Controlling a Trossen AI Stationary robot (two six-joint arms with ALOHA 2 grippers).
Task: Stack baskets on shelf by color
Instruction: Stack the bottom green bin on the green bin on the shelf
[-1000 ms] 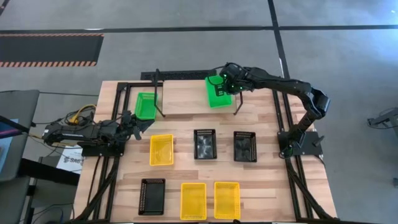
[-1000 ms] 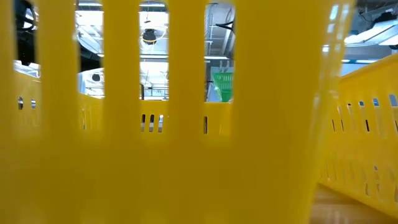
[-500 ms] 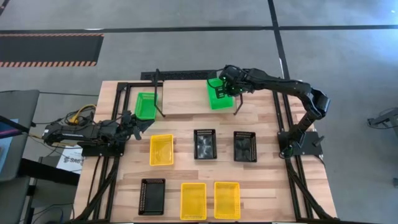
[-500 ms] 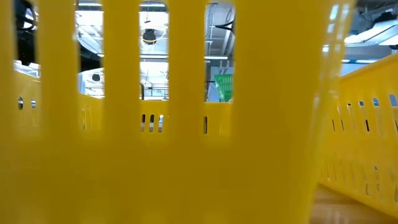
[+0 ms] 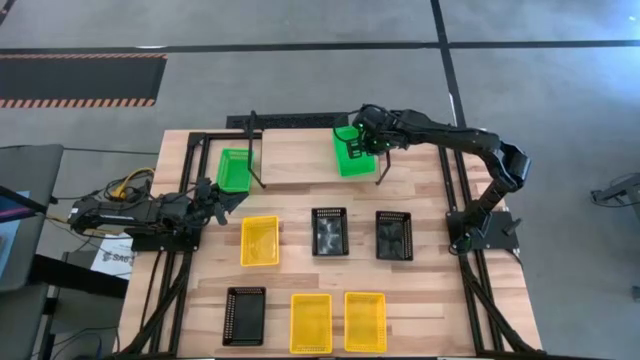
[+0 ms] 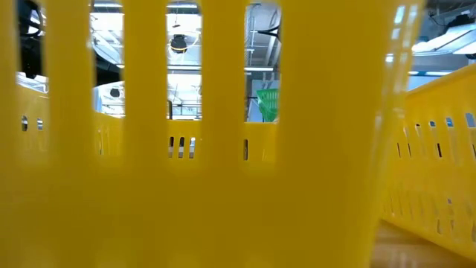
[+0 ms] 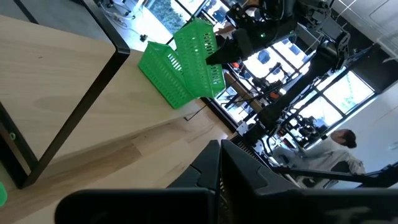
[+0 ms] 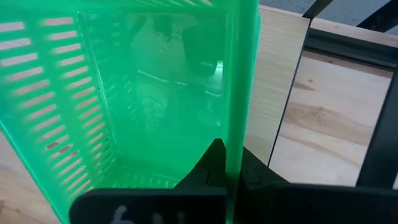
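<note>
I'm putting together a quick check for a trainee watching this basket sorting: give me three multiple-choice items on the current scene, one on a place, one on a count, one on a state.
1. Where is the green basket that the right gripper is at?
A. On the shelf, at its right end
B. On the table's front row
C. On the floor

2. How many yellow baskets lie on the table?
A. One
B. Three
C. Five

3. How is the right gripper now?
A. Wide open, well clear of every basket
B. Shut on the green basket's wall
C. Out of sight

Answers:
1. A: the high view shows it on the shelf board by the right upright.
2. B: one in the middle row, two in the front row.
3. B: the right wrist view shows the fingers pinched on the green wall.
</note>
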